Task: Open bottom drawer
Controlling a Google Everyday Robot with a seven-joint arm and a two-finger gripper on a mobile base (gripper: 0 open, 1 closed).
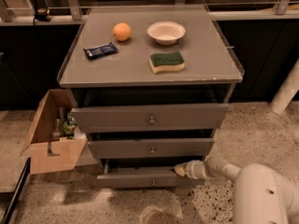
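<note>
The bottom drawer (135, 179) is the lowest of three on the grey cabinet. Its flat grey front has a small round knob (153, 182) at centre. The front stands out a little from the cabinet, with a dark gap above it. My gripper (179, 171) reaches in from the lower right, its tip at the drawer's top edge, right of the knob. The middle drawer (152, 148) and the top drawer (149, 117) sit above it.
On the cabinet top (205, 69) lie an orange (122, 31), a white bowl (166, 32), a green-yellow sponge (167, 62) and a dark snack bar (100, 51). An open cardboard box (51, 141) with bottles stands at the cabinet's left. My white arm (261, 190) fills the lower right.
</note>
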